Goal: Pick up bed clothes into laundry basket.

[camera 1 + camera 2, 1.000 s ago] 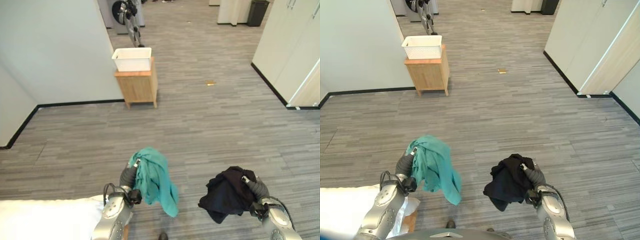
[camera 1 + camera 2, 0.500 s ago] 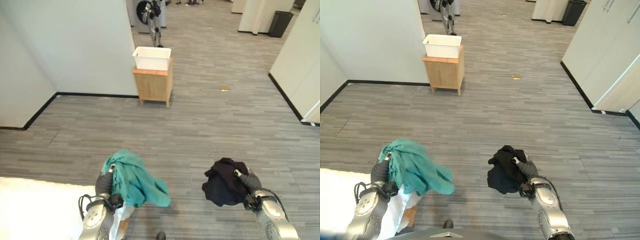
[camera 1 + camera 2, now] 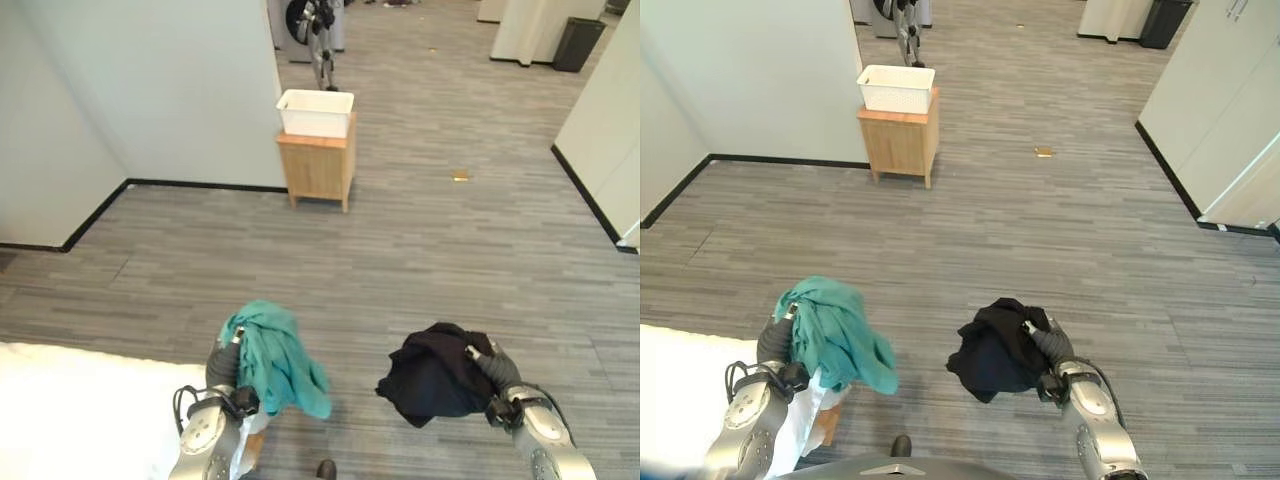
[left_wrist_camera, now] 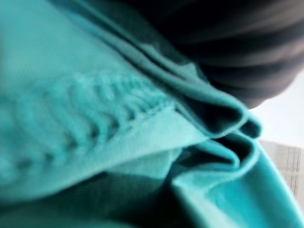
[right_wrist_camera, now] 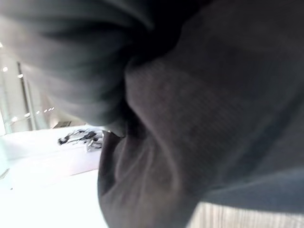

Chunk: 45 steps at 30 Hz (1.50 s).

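Note:
My left hand is low at the left, shut on a teal garment that drapes over it and hangs in the air. The same teal cloth bunches in folds close up in the left wrist view. Low at the right, my right hand is shut on a bundled black garment, held off the floor; the black cloth also lies close before the right wrist camera. The white laundry basket stands far ahead on a small wooden cabinet beside a wall corner.
A white bed lies at the lower left, right beside my left arm. A pale wall with a black skirting runs on the left. Grey plank floor stretches up to the cabinet. A small scrap lies on the floor; a black bin stands far right.
The whole view has shifted, and the basket and cabinet sit slightly further right. The teal garment hangs from my left hand, trailing to the right, much as it did half a second ago. Both hands keep their hold.

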Tool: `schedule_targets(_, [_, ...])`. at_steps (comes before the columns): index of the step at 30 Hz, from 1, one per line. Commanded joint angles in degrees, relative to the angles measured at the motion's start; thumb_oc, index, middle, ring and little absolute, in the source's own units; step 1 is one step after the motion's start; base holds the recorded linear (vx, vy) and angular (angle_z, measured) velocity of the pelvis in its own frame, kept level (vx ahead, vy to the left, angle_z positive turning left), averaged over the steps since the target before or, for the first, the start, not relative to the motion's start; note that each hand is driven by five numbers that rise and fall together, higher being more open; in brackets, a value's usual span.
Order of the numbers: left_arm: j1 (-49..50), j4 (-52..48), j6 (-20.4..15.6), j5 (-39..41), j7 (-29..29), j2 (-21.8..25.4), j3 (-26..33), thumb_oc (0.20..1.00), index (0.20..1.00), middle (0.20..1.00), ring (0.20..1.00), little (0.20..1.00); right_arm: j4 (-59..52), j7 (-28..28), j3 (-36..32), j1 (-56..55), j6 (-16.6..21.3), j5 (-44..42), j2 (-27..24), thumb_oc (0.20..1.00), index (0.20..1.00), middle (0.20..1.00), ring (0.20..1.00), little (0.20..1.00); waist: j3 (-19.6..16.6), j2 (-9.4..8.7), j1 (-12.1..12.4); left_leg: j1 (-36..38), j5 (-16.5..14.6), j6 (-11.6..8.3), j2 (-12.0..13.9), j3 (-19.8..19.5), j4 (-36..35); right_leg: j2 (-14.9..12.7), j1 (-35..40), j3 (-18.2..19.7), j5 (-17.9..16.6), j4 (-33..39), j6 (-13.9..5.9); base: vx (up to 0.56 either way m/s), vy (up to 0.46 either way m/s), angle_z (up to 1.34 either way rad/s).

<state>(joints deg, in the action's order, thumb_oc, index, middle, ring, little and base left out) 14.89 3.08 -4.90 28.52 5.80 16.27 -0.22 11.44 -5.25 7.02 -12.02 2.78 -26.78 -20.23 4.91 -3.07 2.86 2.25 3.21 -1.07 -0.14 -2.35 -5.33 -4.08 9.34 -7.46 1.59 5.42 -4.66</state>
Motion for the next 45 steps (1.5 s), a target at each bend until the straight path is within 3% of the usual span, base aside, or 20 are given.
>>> schedule_targets(1, [-2.9,-2.8,-3.6,-1.2,-2.1,2.2,0.6,0.2,0.2,0.2,0.2,0.2,-6.0,-0.3,-2.6,1.8,3.2,1.1,-0.3,0.2,0.2,0.2,0.2,0.2,-0.4,0.36,-0.6,0.9,-4.4,-0.24,2.5,5.2,4.7,-2.5,-2.3,-6.0,3.0,-6.1,-1.03,0.0,0.0,0.0])
schedule_targets(14, [-8.1,-1.5,-3.5,0.1,-0.8,4.2,-2.7,0.2,0.2,0.2,0.2,0.2,-6.1,1.0,-0.6,5.9,4.1,0.0,-0.1,0.2,0.2,0.2,0.2,0.2,0.6,0.1,0.3,-1.1,-4.5,-0.11,2.3,5.0,6.1,-2.9,-3.9,-6.0,2.7,-6.8,-1.43,-0.02,0.003,-0.01])
schedule_targets(25, [-9.7,1.4,-3.4,0.7,-2.4,3.4,-4.6,0.2,0.2,0.2,0.2,0.2,-3.4,1.8,-1.0,7.8,4.3,0.9,-0.1,0.2,0.2,0.2,0.2,0.2,4.2,-1.12,2.0,-2.0,-6.0,1.41,1.1,5.3,7.9,-4.5,-4.4,-5.7,2.4,-7.9,-2.58,-0.02,0.043,0.0])
schedule_targets(29, [-11.2,1.1,-4.1,0.8,-1.4,3.9,-3.7,0.2,0.2,0.2,0.2,0.2,-3.2,2.7,-0.1,10.9,4.9,1.0,-0.1,0.2,0.2,0.2,0.2,0.2,5.5,-0.32,2.5,-3.3,-7.9,3.4,0.3,5.8,10.2,-6.8,-9.7,-3.7,3.2,-17.9,-3.43,0.02,0.157,-0.23])
schedule_targets(33, [-12.6,0.2,-4.5,-0.1,0.0,4.9,-2.9,0.2,0.2,0.2,0.2,0.2,-4.4,2.6,0.3,10.6,5.1,1.1,0.1,0.2,0.2,0.2,0.2,0.2,7.7,1.1,1.4,-1.6,-10.3,5.73,-0.4,5.5,12.2,-8.4,-17.2,-2.2,-2.4,-36.0,-3.38,0.1,0.18,-0.14])
schedule_targets(35, [-13.2,-0.1,-4.7,-1.2,0.5,5.7,-2.2,0.2,0.2,0.2,0.2,0.2,-4.7,2.3,0.4,10.2,5.0,1.1,0.4,0.2,0.2,0.2,0.2,0.2,9.0,2.16,0.6,-0.2,-10.5,5.95,0.4,5.4,12.5,-7.6,-21.9,-2.2,-3.0,-41.1,-3.41,0.19,0.082,0.07])
schedule_targets(38, [-13.4,-0.3,-5.0,-1.3,0.8,6.2,-1.3,0.2,0.2,0.2,0.2,0.2,-4.8,1.7,-0.5,8.7,4.5,0.0,0.7,0.2,0.2,0.2,0.2,0.2,9.0,1.98,-1.3,4.1,-11.8,4.57,0.9,4.1,11.1,-6.6,-27.2,-2.2,-1.9,-33.1,-3.13,0.37,-0.066,0.05])
schedule_targets(39, [-13.2,-0.3,-5.2,-1.0,0.8,6.2,-1.1,0.2,0.2,0.2,0.2,0.2,-4.9,1.6,-0.7,8.1,4.5,-0.4,0.7,0.2,0.2,0.2,0.2,0.2,8.8,1.65,-2.0,5.9,-12.6,3.82,1.0,3.3,10.5,-6.5,-27.7,-2.2,-2.3,-27.4,-3.31,0.66,-0.26,0.2])
schedule_targets(40, [-13.3,0.3,-5.2,-1.1,0.6,6.1,-1.1,0.2,0.2,0.2,0.2,0.2,-4.7,1.6,-1.2,6.7,4.6,-1.1,0.8,0.2,0.2,0.2,0.2,0.2,8.3,0.79,-4.2,9.2,-13.5,2.06,1.7,1.0,9.2,-4.6,-28.8,-0.2,-5.0,-14.1,-4.45,0.53,-0.22,0.22])
schedule_targets(41, [-13.2,0.3,-5.2,-1.1,0.6,6.1,-1.1,0.2,0.2,0.2,0.2,0.2,-4.7,1.6,-1.1,6.6,4.6,-1.1,0.8,0.2,0.2,0.2,0.2,0.2,8.4,1.45,-4.3,9.7,-13.7,1.93,2.4,1.0,9.0,-3.9,-27.7,-0.8,-5.5,-12.8,-4.41,0.56,-0.216,0.66])
schedule_targets(43, [-13.5,0.7,-5.2,-1.5,0.1,6.1,-1.4,0.2,0.2,0.2,0.2,0.2,-5.4,1.2,-1.9,5.3,4.2,-1.1,0.6,0.2,0.2,0.2,0.2,0.2,8.1,1.78,-6.0,12.3,-14.1,0.74,3.7,-0.9,8.3,-2.4,-29.6,1.8,-8.6,-6.5,-5.6,0.45,-0.14,0.9])
schedule_targets(45, [-13.1,0.7,-5.2,-1.7,-1.1,5.4,-1.8,0.2,0.2,0.2,0.2,0.2,-5.9,0.0,-2.4,3.7,4.2,-1.1,0.1,0.2,0.2,0.2,0.2,0.2,6.6,1.9,-6.9,15.2,-14.6,-0.51,4.6,-3.3,9.4,-2.4,-29.9,0.5,-10.5,-8.7,-5.5,0.64,-0.249,0.76])
